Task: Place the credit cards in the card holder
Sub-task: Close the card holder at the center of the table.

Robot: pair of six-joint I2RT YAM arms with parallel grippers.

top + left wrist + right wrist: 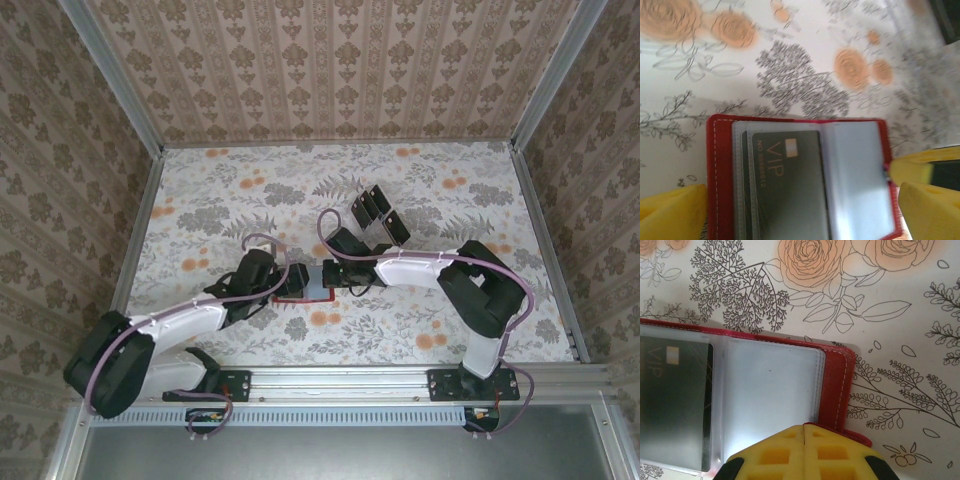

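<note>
The red card holder (303, 296) lies open on the floral table between both arms. A black VIP credit card (790, 190) sits inside its left clear sleeve, and the right sleeve (770, 390) looks empty. My left gripper (800, 215) is open, one yellow finger (670, 210) on each side of the holder (720, 175). My right gripper (805, 429) is shut, its tips at the right edge of the holder (837, 385) by the empty sleeve. The same card (675, 400) shows at the left of the right wrist view. More dark credit cards (372, 207) stand farther back.
A clear slotted rack (385, 222) holds the standing cards behind the right arm. The right gripper's yellow tip (910, 171) shows at the holder's right edge. Patterned walls enclose the table on three sides, and a metal rail (330, 380) runs along the front.
</note>
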